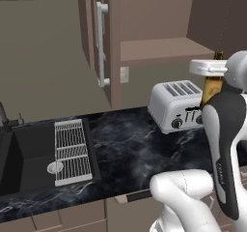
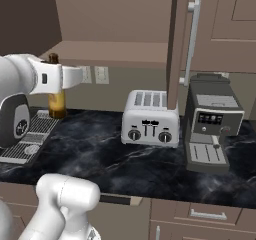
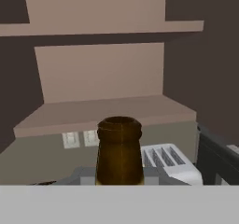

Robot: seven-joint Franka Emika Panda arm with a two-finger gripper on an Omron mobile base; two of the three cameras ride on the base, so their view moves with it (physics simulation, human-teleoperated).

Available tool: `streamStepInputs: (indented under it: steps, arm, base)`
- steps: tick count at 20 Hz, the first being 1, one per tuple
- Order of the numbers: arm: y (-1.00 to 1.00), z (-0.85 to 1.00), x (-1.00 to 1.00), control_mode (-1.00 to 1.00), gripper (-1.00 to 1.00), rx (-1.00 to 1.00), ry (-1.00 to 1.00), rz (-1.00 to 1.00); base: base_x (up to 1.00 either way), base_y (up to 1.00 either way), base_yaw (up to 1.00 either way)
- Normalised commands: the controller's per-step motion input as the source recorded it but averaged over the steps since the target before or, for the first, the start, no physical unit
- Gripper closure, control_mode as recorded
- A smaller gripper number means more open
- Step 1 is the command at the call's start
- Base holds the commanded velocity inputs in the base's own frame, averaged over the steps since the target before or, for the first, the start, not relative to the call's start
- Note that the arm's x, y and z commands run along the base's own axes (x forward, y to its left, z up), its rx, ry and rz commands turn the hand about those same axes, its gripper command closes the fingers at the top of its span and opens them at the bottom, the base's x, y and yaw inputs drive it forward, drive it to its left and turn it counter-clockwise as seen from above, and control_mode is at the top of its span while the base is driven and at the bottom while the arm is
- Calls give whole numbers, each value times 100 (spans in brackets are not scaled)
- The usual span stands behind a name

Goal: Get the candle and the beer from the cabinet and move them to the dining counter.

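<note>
The robot's gripper [image 3: 119,178] is closed around the beer [image 3: 119,150], holding the brown bottle by its neck. The bottle stands straight up in the grip, and its round open top pokes up just above the fingers. From the right side I can see the amber bottom of the bottle hanging down below the hand, up in the air above the black worktop [image 2: 100,159].

Straight ahead of the gripper is the cabinet [image 3: 100,73]. Its doors are swung open, and the two brown shelves inside look bare. The lower shelf sits a little lower than the bottle top and further back. One open door with a long silver handle [image 1: 101,45] hangs off to the left of the hand.

Below the gripper and a bit to its right is a silver toaster [image 2: 150,119] with four slots, sitting on the worktop. Further right past the toaster is a dark coffee machine [image 2: 212,124]. Down and well to the left of the gripper is a black sink [image 1: 29,158] with a white rack [image 1: 72,151] lying across it. Two wall switches [image 3: 79,138] are on the wall under the cabinet, behind the bottle.
</note>
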Motion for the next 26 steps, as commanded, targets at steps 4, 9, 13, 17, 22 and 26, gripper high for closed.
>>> streamStepInputs:
  steps: [4,9,13,17,22,26]
  arm:
    - [0,5,0,-100,100,0,-4,5]
    - [0,8,-15,-100,100,-1,0,4]
    - [5,10,-16,-100,100,-1,0,0]
    - [29,6,-18,-100,100,-6,0,0]
    - [14,2,-11,-100,100,-3,0,0]
    - [0,0,0,-100,100,0,4,0]
  base:
    - [0,0,0]
    - [0,0,0]
    - [0,0,0]
    - [0,0,0]
    - [0,0,0]
    - [0,0,0]
